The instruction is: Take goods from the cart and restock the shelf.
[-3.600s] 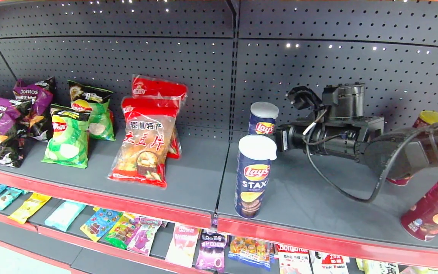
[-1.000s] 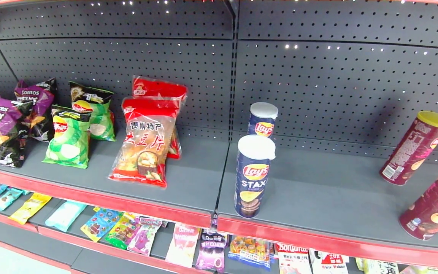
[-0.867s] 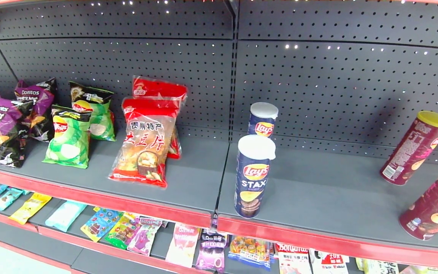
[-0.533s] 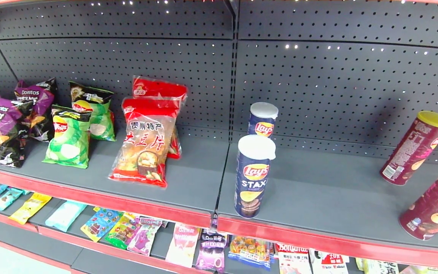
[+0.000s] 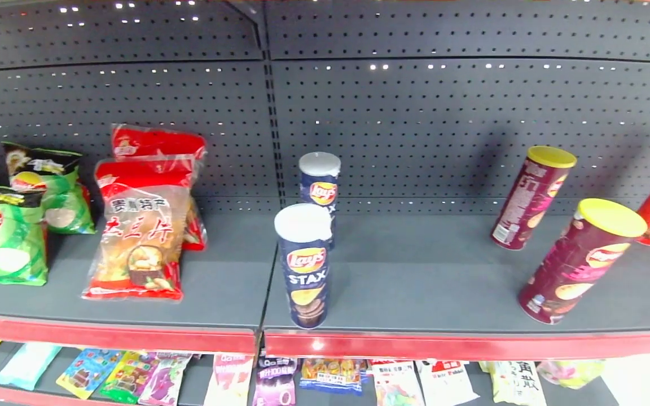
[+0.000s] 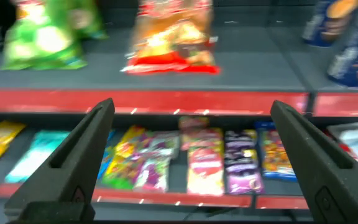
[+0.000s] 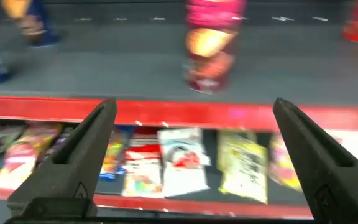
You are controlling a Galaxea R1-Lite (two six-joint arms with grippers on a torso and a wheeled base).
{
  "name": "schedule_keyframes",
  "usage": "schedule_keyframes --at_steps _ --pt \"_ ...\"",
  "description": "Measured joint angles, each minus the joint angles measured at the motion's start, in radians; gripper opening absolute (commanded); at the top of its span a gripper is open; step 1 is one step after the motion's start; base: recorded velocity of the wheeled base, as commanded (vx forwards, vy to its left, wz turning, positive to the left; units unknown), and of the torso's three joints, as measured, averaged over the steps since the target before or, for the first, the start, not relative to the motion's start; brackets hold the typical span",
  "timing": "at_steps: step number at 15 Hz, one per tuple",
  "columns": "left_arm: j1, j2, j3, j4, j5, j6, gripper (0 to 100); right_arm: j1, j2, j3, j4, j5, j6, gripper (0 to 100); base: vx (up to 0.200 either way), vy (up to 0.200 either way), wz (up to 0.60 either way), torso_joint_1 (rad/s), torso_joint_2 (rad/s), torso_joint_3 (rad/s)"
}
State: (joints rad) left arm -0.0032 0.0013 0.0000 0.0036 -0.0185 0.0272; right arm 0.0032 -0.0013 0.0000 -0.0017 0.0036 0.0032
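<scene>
Shelf (image 5: 426,282), part stocked; blue chip cans (image 5: 304,265) upright beyond the left gripper (image 6: 191,106), labels outward for display; maroon can (image 7: 211,43) straight ahead of the right gripper (image 7: 194,102); both grippers spread wide, empty, probably ready to fetch more goods.

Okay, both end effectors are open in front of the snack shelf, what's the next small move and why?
Probably turn toward the cart for another item: the left end effector and right end effector are open and empty, and the shelf has bare space between the front blue can and the front maroon can.
</scene>
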Motion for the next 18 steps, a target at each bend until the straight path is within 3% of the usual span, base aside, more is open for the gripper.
schedule_keyframes --at_steps 4,7,11,16,18 --pt "-0.001 0.001 0.0 0.001 -0.005 0.007 100 -0.001 0.0 0.0 0.0 0.0 0.0 100 0.0 0.0 0.0 0.0 0.0 0.0" --pt "-0.001 0.01 -0.024 0.006 -0.046 0.004 100 0.001 0.0 0.0 0.001 -0.001 0.0 100 0.0 0.0 0.0 0.0 0.0 0.0" --pt "-0.019 0.236 -0.272 0.004 -0.069 -0.049 100 0.0 0.0 0.0 0.0 -0.001 0.0 100 0.0 0.0 0.0 0.0 0.0 0.0" --pt "-0.05 0.819 -0.553 0.028 -0.125 -0.059 100 0.0 0.0 0.0 0.0 -0.001 0.0 100 0.0 0.0 0.0 0.0 0.0 0.0" --pt "-0.071 1.016 -0.639 0.103 -0.136 -0.063 100 -0.001 0.0 0.0 0.0 -0.001 0.0 100 0.0 0.0 0.0 0.0 0.0 0.0"
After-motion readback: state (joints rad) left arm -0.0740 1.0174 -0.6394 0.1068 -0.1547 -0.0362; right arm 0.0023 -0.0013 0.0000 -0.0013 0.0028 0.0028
